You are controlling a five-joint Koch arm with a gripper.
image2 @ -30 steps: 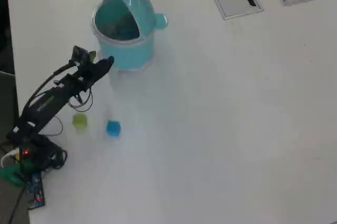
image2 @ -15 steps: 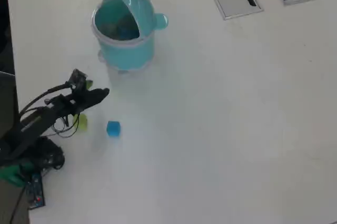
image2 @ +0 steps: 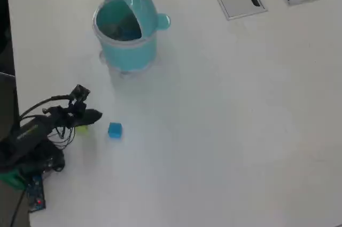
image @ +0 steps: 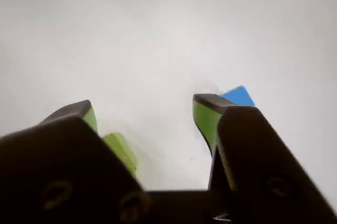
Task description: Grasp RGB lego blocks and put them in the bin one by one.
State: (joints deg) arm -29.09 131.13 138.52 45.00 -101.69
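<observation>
I hold the pincer (image: 142, 124) spread, low over the worktop (image2: 240, 131) to straddle a block | yellow-green block (image: 121, 153) by one finger | blue block (image2: 115, 130) at its 3 o'clock overhead | bin (image2: 128, 51) at 12, lid up | red unseen.

black arm (image2: 37, 131), seemingly green-lined fingers (image: 206, 119)

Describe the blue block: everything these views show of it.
The blue block is a small, cube-like piece, plain bright blue with a matte plastic look. It sits flat on the white table, nothing touching it. In the overhead view it lies below the bin and just right of the gripper, apart from it. In the wrist view only its top corner shows, behind a green-padded finger.
</observation>
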